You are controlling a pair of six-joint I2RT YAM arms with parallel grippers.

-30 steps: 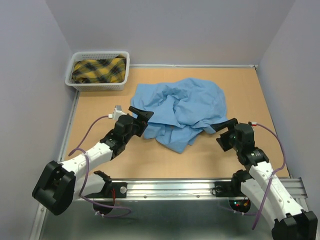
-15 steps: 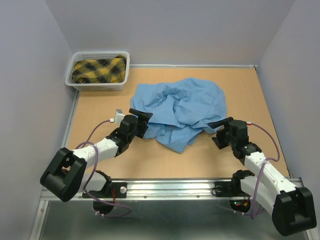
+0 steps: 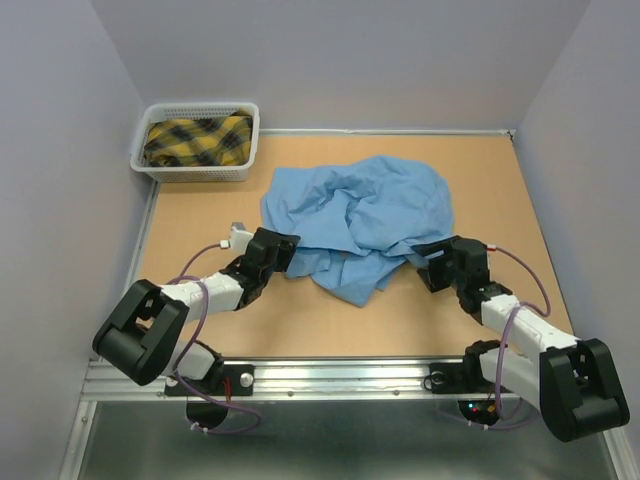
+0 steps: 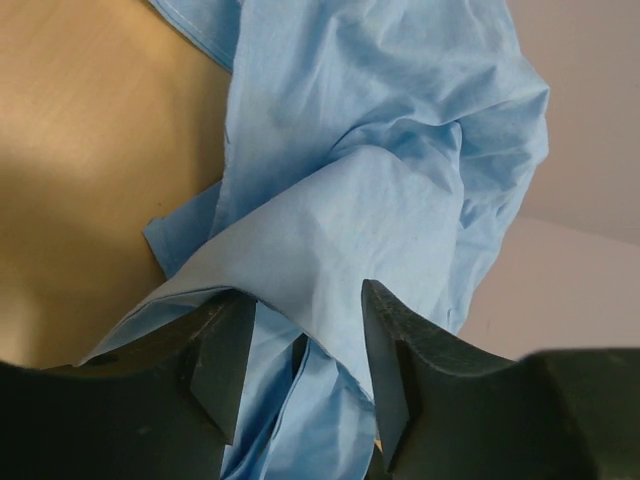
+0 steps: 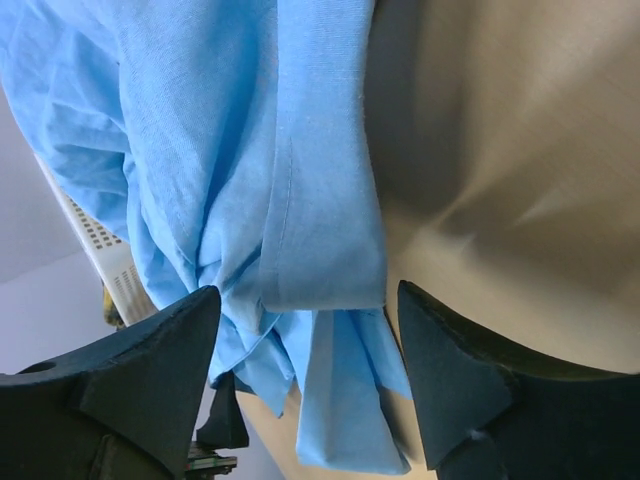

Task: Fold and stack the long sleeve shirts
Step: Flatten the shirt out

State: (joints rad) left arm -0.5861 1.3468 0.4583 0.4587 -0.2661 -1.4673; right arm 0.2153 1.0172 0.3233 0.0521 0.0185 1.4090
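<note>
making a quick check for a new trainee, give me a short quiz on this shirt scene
1. True or false: the light blue shirt is already neatly folded.
2. What lies in the white basket? A: nothing. B: a yellow and black plaid cloth. C: a second blue shirt.
3. Fill in: the left gripper and the right gripper each have a fold of the ____ between open jaws.
Key: 1 false, it lies crumpled; 2 B; 3 shirt.
</note>
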